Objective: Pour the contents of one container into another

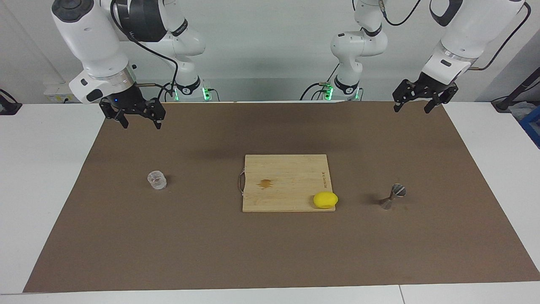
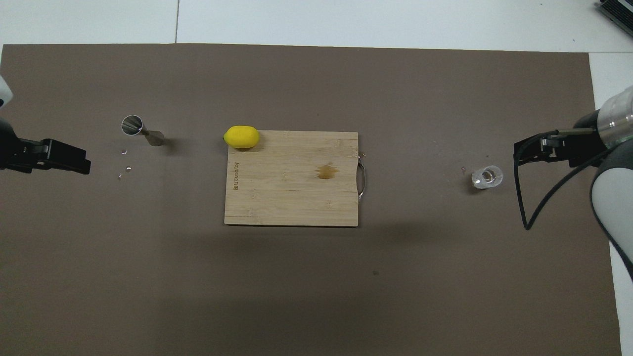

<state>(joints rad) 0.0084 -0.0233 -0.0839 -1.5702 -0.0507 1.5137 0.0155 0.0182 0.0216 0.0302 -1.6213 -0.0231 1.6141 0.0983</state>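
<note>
- White desk (image 1: 46,177) under a brown mat (image 1: 270,253), with a pale wall at the robots' end.
- Clear glass tumbler (image 1: 157,180) stands upright on the mat toward the right arm's end of the desk, well apart from everything else.
- Steel jigger (image 1: 393,196) stands on the mat toward the left arm's end, upright on one cone with its open mouth upward; in the overhead view a few small droplets (image 2: 123,160) lie on the mat just beside it.
- Between the two, at the middle of the mat, lies a bamboo cutting board (image 1: 287,177) with a metal handle (image 1: 241,182) on the edge facing the tumbler and a brown stain (image 1: 265,183) on its surface.
- Yellow lemon (image 1: 325,199) rests on the board's corner farthest from the robots, on the jigger's side, slightly overhanging the edge.
- Right tool (image 1: 139,120) hangs in the air over the tumbler's side of the mat, fingers spread and holding nothing, clear of the tumbler.
- Left tool (image 1: 415,105) hangs high over the jigger's side of the mat, fingers spread and empty, well apart from the jigger.
</note>
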